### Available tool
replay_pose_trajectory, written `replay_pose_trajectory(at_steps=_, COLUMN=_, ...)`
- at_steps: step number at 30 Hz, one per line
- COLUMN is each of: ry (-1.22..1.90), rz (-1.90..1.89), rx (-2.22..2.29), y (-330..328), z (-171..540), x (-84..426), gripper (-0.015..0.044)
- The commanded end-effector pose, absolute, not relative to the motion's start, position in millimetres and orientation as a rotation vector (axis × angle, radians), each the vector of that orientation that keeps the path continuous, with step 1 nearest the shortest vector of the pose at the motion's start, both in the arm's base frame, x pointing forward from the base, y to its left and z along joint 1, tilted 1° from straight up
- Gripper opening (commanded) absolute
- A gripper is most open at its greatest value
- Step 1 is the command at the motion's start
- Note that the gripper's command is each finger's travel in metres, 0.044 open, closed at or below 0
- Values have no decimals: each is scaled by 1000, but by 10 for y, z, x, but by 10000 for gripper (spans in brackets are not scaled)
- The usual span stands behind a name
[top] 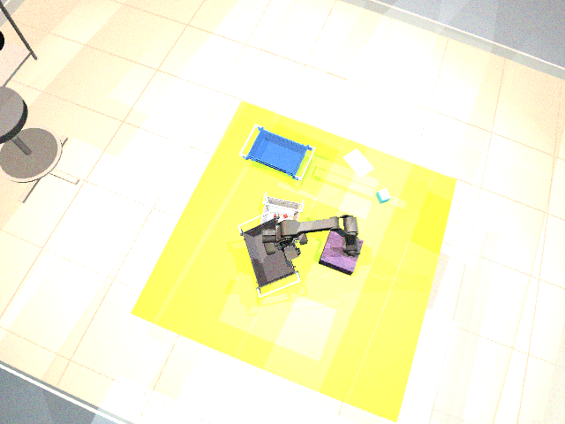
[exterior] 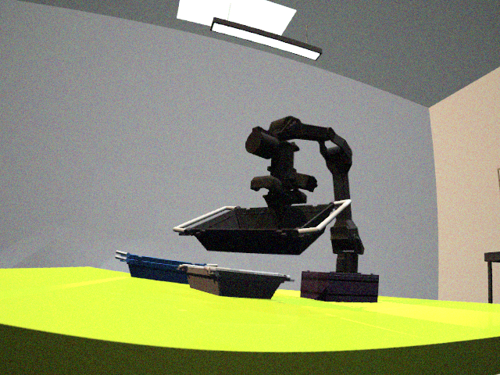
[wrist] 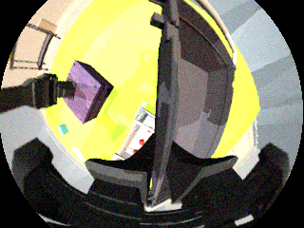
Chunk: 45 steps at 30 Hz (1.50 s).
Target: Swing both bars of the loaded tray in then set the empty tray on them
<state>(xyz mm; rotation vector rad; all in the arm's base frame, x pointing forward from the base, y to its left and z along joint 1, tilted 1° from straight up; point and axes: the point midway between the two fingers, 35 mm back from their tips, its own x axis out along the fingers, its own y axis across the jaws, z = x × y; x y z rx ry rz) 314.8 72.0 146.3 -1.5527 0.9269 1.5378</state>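
The dark empty tray (top: 269,263) (exterior: 258,242) (wrist: 192,97) hangs in the air, roughly level, its white bars swung out over its ends. My gripper (exterior: 282,212) (wrist: 158,136) is shut on its long side wall. The loaded tray (top: 283,204) (exterior: 242,284) is pale grey and stands on the table lower down, with small red blocks (top: 285,215) (wrist: 142,142) inside. In the top view the dark tray and arm cover its near end. One bar seems to lie across its far end; the other is hidden there. In the exterior view pale bars lie low along its rim.
A blue tray (top: 278,153) (exterior: 155,270) with its bars out stands beyond the loaded tray. The arm's base stands at a purple block (top: 335,260) (exterior: 339,287) (wrist: 83,92). A teal cube (top: 382,195) (wrist: 63,128) and a white sheet (top: 358,162) lie farther off.
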Motion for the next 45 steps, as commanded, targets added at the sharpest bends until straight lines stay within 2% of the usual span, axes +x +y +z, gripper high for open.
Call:
replay_pose_trajectory(at_steps=1, ry=935, rz=1489, rx=-1526, y=610, z=1511, x=3195, gripper=0)
replay_pose_trajectory(at_steps=36, ry=1179, rz=1171, rx=-1203, y=-718, z=1495, x=3163, gripper=0)
replay_pose_trajectory(at_steps=45, ry=1188, rz=1158, rx=-1189, y=-774, z=1494, x=3149, gripper=0)
